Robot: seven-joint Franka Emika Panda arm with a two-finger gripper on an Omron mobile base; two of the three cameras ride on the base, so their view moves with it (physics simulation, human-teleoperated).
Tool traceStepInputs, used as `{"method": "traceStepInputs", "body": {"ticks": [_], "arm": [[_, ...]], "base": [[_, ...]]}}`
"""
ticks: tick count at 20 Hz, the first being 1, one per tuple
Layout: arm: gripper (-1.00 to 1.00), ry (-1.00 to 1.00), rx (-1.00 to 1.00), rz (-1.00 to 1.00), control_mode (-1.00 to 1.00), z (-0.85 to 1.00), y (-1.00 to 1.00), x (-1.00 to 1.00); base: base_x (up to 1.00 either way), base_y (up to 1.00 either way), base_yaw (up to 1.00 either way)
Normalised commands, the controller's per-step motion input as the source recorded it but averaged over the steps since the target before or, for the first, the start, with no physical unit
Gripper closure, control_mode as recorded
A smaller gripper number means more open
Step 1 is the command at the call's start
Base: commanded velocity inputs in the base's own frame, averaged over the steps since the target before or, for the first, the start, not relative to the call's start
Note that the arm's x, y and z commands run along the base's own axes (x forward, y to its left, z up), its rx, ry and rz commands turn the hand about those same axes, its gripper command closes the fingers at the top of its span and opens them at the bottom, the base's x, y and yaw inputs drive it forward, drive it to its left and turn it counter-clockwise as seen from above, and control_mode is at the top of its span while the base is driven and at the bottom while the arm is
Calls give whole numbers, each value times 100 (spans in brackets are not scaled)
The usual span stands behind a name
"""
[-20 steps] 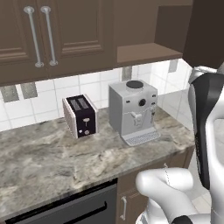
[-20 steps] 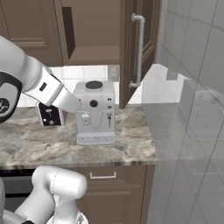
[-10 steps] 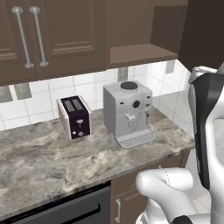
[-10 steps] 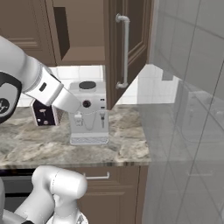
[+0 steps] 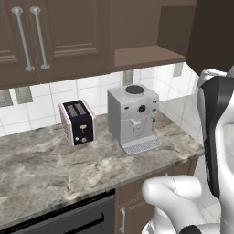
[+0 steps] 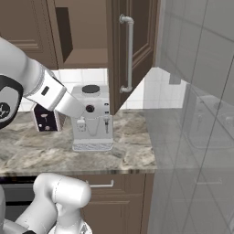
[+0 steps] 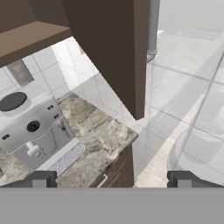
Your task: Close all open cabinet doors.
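The open door (image 7: 109, 52) stood edge-on at upper centre of the hand view, long axis vertical, above the gripper (image 7: 111, 178), fingers apart, holding nothing.

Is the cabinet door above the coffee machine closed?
No, the door stands swung out, so the open cabinet shelf shows above the coffee machine.

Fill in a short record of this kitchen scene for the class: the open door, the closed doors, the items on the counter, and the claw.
open cabinet door: swung out over the counter's right end, silver bar handle showing
closed cabinet doors: upper left, two vertical handles side by side
coffee machine: on the marble counter, below the open shelf
toaster: left of the coffee machine, apart from it
claw: open, holding nothing
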Motion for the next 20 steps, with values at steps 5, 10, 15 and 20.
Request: {"method": "traceStepInputs", "body": {"ticks": [5, 10, 15, 20], "arm": [[-100, 0, 0, 0, -100, 0, 0, 0], [-100, 0, 0, 0, -100, 0, 0, 0], [-100, -2, 0, 2, -100, -12, -7, -6], [-100, -5, -5, 10, -100, -30, -12, -32]], "base": [[0, 0, 0], [0, 0, 0], [0, 0, 0], [0, 0, 0]]}}
